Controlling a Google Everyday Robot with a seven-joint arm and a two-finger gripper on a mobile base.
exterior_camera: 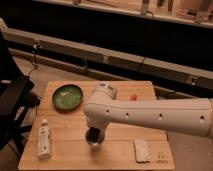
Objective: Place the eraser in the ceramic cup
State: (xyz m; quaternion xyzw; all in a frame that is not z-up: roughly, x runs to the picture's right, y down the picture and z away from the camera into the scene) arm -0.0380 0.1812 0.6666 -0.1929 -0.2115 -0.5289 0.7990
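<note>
The ceramic cup is a small round white cup near the front edge of the wooden table; only its lower rim shows. My gripper hangs straight down from the big white arm, directly over the cup's mouth and very close to it. The dark eraser is in the gripper, held at the cup's mouth.
A green round plate lies at the back left. A white tube lies at the front left. A pale grey pad lies at the front right. An orange stick peeks out behind the arm. A dark chair stands left of the table.
</note>
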